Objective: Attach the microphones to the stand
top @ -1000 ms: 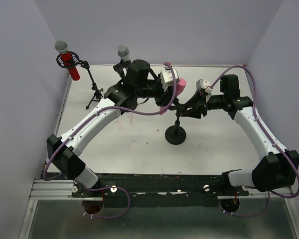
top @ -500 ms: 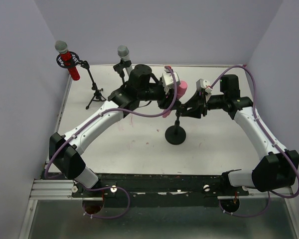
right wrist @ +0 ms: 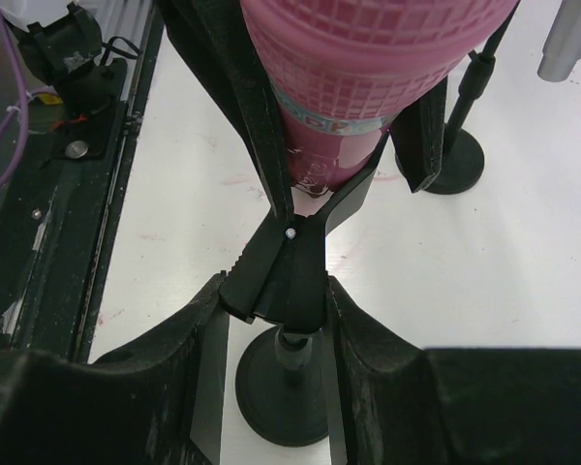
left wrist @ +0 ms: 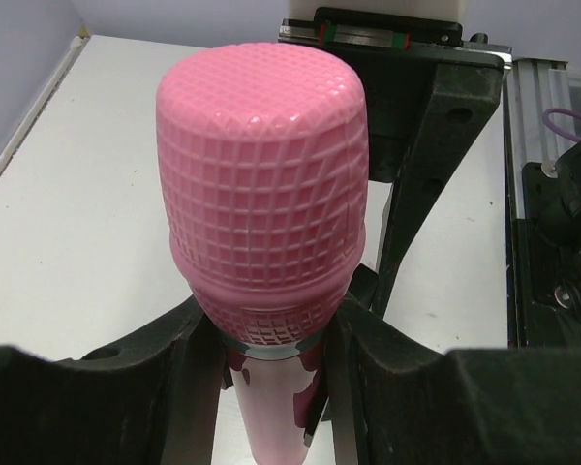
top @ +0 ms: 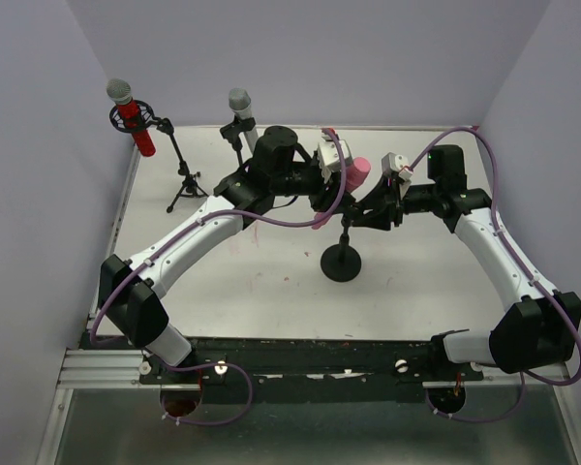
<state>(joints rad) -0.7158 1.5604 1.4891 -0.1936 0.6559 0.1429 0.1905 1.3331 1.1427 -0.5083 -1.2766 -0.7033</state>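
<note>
Shifting slightly rightward over the last second, the left arm [top: 203,228] has carried the pink mic [left wrist: 261,194] a touch further right above the centre stand [top: 341,263]; the right arm [top: 499,247] has not moved. The left gripper [left wrist: 271,363] is clamped on the pink mic just under its head, holding it head-up. The right gripper [right wrist: 276,310] pinches the stand's clip [right wrist: 283,262], whose arms spread on either side of the mic's body. The red mic [top: 131,116] and silver mic [top: 239,102] sit in their own stands at the worktop's [top: 416,281] far left. Both arms reach inward, meeting mid-worktop.
</note>
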